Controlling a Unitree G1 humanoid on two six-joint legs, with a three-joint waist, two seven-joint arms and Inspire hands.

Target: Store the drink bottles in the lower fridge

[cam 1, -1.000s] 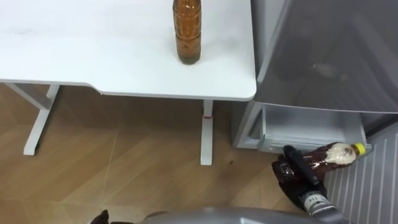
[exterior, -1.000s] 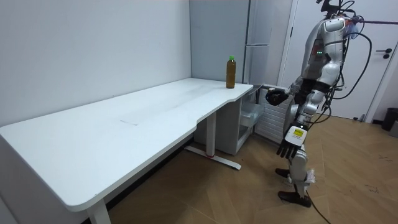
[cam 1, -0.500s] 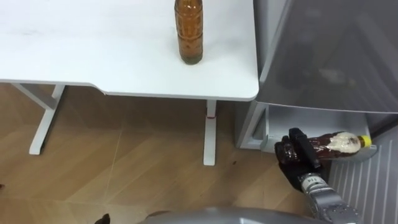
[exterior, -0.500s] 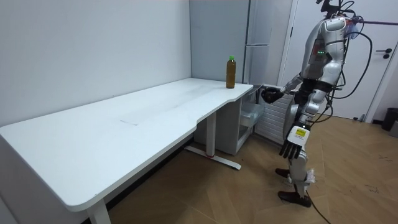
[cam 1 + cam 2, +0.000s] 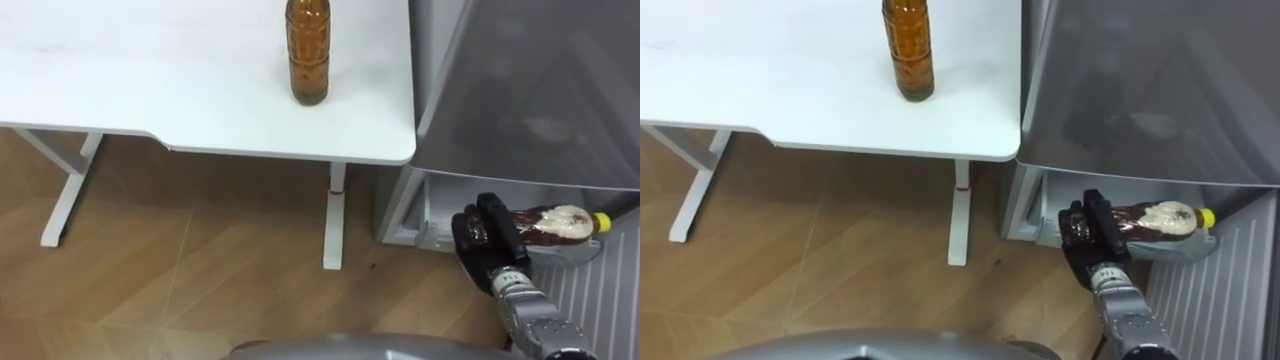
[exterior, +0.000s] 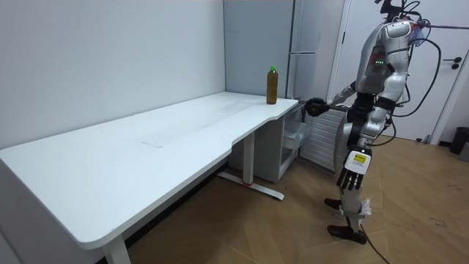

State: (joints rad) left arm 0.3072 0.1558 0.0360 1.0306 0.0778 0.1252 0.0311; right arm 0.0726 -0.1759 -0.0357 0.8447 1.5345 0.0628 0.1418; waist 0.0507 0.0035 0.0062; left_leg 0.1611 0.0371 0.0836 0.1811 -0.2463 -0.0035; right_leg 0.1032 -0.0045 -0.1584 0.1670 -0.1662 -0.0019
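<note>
The left eye view looks down on the robot's right hand [image 5: 487, 238], its dark fingers wrapped round the lower end of a drink bottle [image 5: 556, 223] with brown liquid, a pale label and a yellow cap. The bottle lies on its side, cap toward the robot's right, at the front of the open lower compartment [image 5: 455, 190] of the grey fridge [image 5: 520, 90]. Whether it rests on anything in there cannot be told. A second bottle [image 5: 308, 55] of amber drink stands upright on the white table [image 5: 150, 90], near the corner next to the fridge and well apart from the hand. In the room view the robot stands upright on the wooden floor [image 6: 278, 227] at the fridge end of the table, right arm stretched out toward the fridge. Its left hand [image 6: 352, 176] hangs at its side, fingers loose and pointing down, holding nothing.
</note>
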